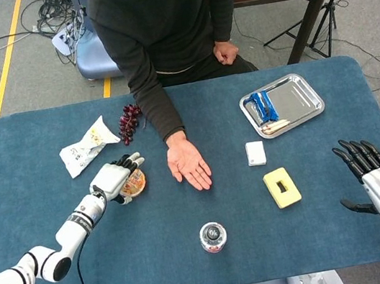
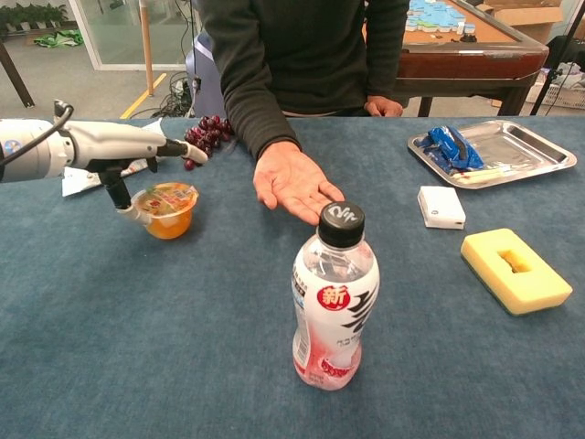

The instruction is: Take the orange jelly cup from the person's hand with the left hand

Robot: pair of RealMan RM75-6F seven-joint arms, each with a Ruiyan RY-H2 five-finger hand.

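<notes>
The robot's left hand (image 2: 137,155) hovers over the one small orange jelly cup with a printed foil lid (image 2: 165,209), fingers extended and gripping nothing; the cup stands on the blue cloth-covered table (image 2: 183,347), just left of the person's single upturned open palm (image 2: 292,183). The right hand (image 1: 379,179) hangs spread and empty at the table's far right edge. One pink-labelled clear plastic bottle (image 2: 335,302) stands in front, and the left hand partly hides the cup from above.

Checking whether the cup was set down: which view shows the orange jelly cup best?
The chest view: the orange jelly cup stands upright on the table, its side and lid plain, under the left hand. The head view shows only part of its top, beside the hand.
</notes>
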